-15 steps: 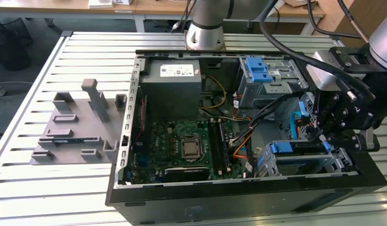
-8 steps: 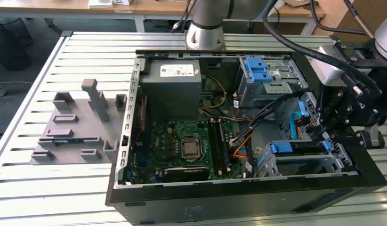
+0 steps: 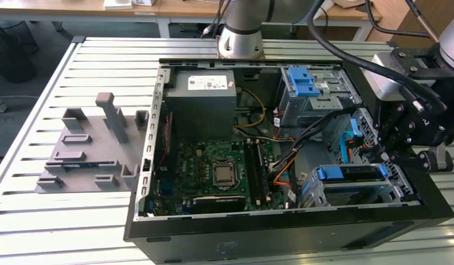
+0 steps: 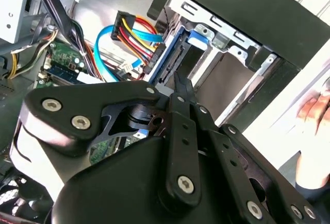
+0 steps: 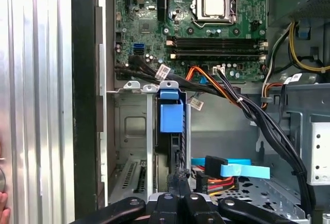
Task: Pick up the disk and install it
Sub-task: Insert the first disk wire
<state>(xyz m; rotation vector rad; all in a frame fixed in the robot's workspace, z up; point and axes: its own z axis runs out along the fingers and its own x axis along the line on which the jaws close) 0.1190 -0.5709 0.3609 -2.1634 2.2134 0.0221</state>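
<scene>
The disk (image 5: 176,149) stands on edge in the drive cage (image 5: 135,131) at the case's front corner. Its blue carrier tab (image 5: 170,116) sticks out at the motherboard end. In the exterior view the carrier (image 3: 349,172) sits in the cage at the case's lower right. My gripper (image 5: 179,178) is shut, its fingertips together right at the disk's cable end, and whether they touch it I cannot tell. In the second wrist view the gripper (image 4: 181,82) points at the blue frame (image 4: 172,54) beside a connector with coloured wires (image 4: 135,28).
Black and orange cables (image 5: 227,92) cross beside the cage. Blue flat cables (image 5: 242,170) lie by the gripper. A second bay with blue latches (image 3: 308,83) and the power-supply box (image 3: 205,91) sit at the back. A grey fixture (image 3: 87,149) stands on the exterior view's left. A hand (image 4: 313,109) rests outside the case.
</scene>
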